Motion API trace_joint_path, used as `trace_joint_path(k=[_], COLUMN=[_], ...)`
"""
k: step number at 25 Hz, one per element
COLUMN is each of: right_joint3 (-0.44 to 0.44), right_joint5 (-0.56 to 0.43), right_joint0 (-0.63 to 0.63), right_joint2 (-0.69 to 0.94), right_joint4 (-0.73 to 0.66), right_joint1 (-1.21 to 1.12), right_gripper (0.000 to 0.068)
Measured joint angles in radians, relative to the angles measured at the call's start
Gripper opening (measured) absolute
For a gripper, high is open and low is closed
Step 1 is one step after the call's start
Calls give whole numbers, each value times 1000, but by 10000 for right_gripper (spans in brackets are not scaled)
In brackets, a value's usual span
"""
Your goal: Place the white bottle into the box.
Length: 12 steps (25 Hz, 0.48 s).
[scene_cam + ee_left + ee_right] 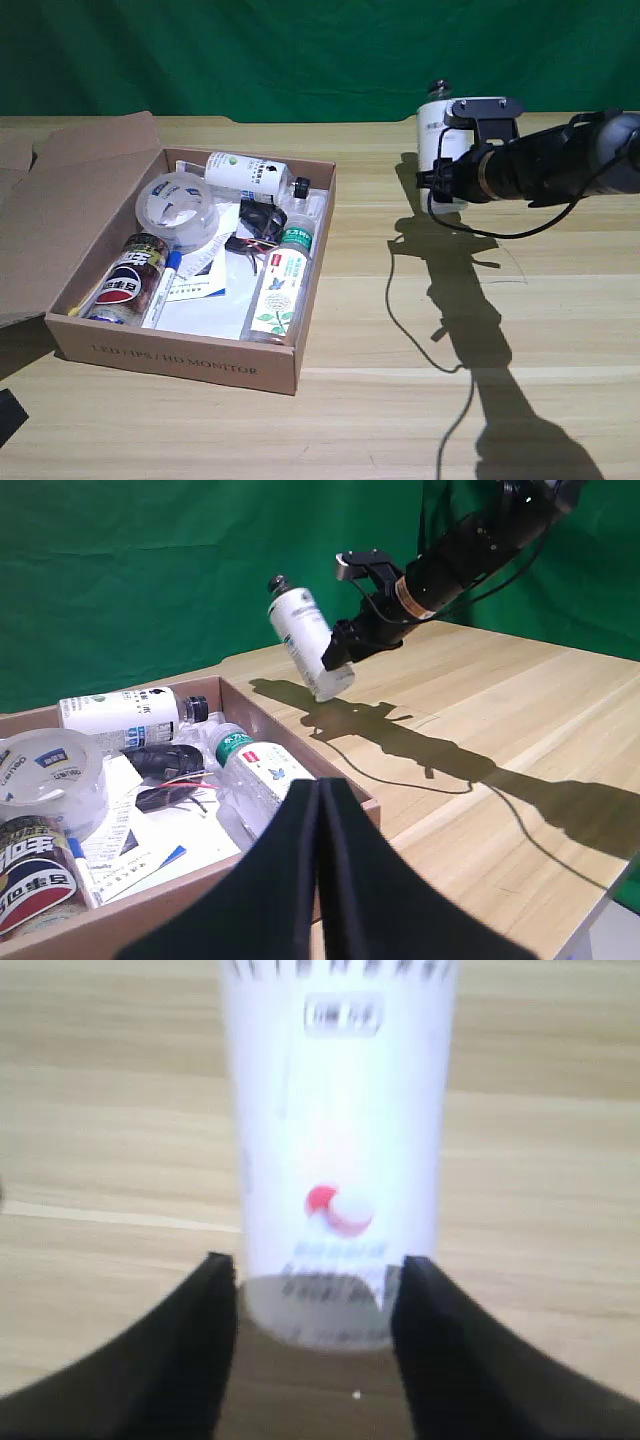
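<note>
The white bottle [434, 128] with its small black cap hangs tilted above the table, to the exterior view's right of the box [180, 362]. My right gripper [440, 182] is shut on the bottle's lower body. In the left wrist view the white bottle [305, 640] leans cap-first towards the box [300, 740], with the gripper [340, 656] at its base and its shadow on the wood below. In the right wrist view the two dark fingers [215, 1305] press either side of the white bottle [340, 1130], whose red logo faces the camera. The gripper [315, 1300] sits near its base.
The box holds a white bottle with a green logo [245, 172], a tape roll [178, 208], a dark can [125, 285], a clear green-capped bottle [282, 280], a pen and papers. Its large flap [60, 200] lies open at the exterior view's left. A thin cable [398, 300] hangs from the arm.
</note>
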Motion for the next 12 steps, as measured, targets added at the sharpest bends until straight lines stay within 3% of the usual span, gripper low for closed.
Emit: trace_joint_path(k=[2, 4, 12], right_joint3=[-2, -4, -7], right_joint5=[-20, -37, -56], right_joint0=[32, 72, 241], right_joint2=[0, 0, 2], right_joint4=[-29, -57, -47], right_joint1=[-45, -79, -173], right_gripper=[197, 120, 77])
